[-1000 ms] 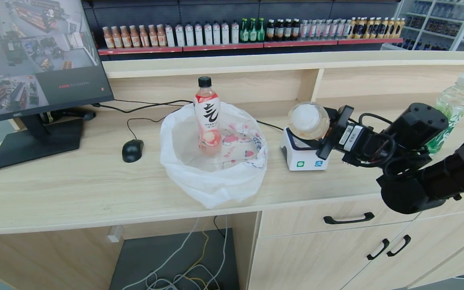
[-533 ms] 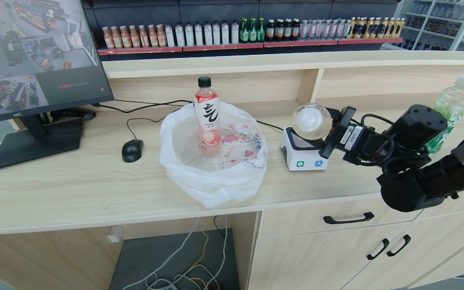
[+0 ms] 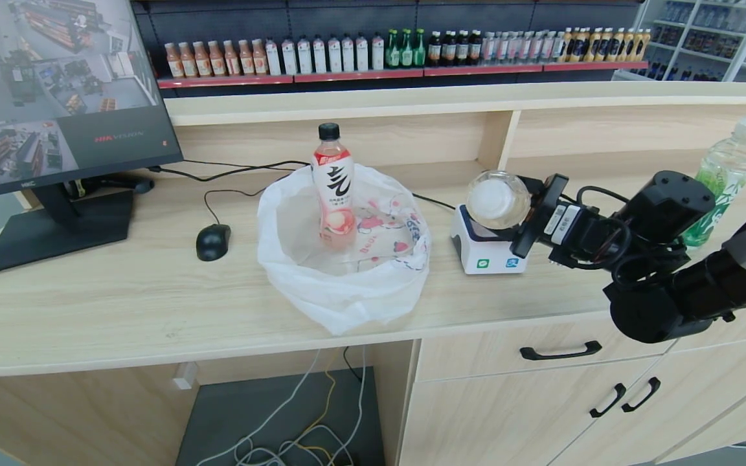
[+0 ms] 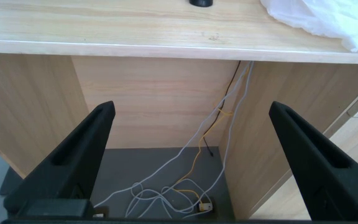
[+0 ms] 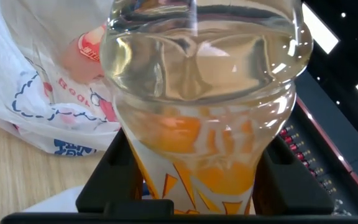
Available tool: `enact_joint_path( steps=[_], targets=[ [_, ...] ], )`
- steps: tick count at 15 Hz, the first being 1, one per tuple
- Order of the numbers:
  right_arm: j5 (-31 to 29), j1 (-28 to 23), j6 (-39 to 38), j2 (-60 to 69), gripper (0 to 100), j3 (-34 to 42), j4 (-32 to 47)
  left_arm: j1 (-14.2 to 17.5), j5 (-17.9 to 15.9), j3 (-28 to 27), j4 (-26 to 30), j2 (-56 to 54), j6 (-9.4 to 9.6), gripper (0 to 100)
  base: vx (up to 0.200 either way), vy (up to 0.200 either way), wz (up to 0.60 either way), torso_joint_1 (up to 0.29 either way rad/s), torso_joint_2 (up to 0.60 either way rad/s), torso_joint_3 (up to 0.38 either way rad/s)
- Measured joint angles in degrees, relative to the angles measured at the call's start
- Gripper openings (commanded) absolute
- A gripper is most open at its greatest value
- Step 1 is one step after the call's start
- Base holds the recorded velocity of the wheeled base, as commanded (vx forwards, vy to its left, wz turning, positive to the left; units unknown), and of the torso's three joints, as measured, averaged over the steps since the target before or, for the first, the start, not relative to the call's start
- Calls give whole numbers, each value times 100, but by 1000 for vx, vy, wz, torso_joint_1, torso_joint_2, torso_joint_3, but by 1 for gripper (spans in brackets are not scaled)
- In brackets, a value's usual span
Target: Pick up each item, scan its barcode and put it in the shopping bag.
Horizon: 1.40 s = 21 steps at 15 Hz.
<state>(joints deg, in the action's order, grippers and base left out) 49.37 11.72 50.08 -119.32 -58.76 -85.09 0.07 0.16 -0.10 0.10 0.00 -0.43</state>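
My right claw grips the bottle, held on its side just above the scanner, cap pointing toward me, with the shopping bag on the bench to my left.

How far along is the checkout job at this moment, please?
Done: the pink bottle stands in the shopping bag. In hand: the right end effector grips a clear bottle, tipped sideways over the white scanner, so it looks mid-scan. Left: bagging that bottle, then the green bottle standing on the counter at the robot's far right. The left end effector hangs open in front of the counter edge.
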Motion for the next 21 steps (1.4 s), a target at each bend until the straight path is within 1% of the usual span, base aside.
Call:
enact_joint_path(
  steps=[10, 13, 16, 17, 19, 21],
  targets=[
    [-60, 57, -33, 28, 0, 16, 7, 0, 0, 0, 0, 0, 0, 100, 0, 0, 0, 0, 0, 0],
    [-295, 62, -62, 79, 0, 83, 0, 0, 0, 0, -2, 0, 0, 100, 0, 0, 0, 0, 0, 0],
    [-495, 148, -301, 173, 0, 132, -77, 0, -2, 0, 0, 0, 0, 100, 0, 0, 0, 0, 0, 0],
    [-668, 200, -460, 204, 0, 171, -213, 0, 0, 0, 0, 0, 0, 100, 0, 0, 0, 0, 0, 0],
    [-1310, 311, -845, 290, 0, 385, -449, 0, 0, 0, 0, 0, 0, 100, 0, 0, 0, 0, 0, 0],
    [-1658, 507, -1253, 438, 0, 667, -463, 0, -2, 0, -2, 0, 2, 100, 0, 0, 0, 0, 0, 0]
  ],
)
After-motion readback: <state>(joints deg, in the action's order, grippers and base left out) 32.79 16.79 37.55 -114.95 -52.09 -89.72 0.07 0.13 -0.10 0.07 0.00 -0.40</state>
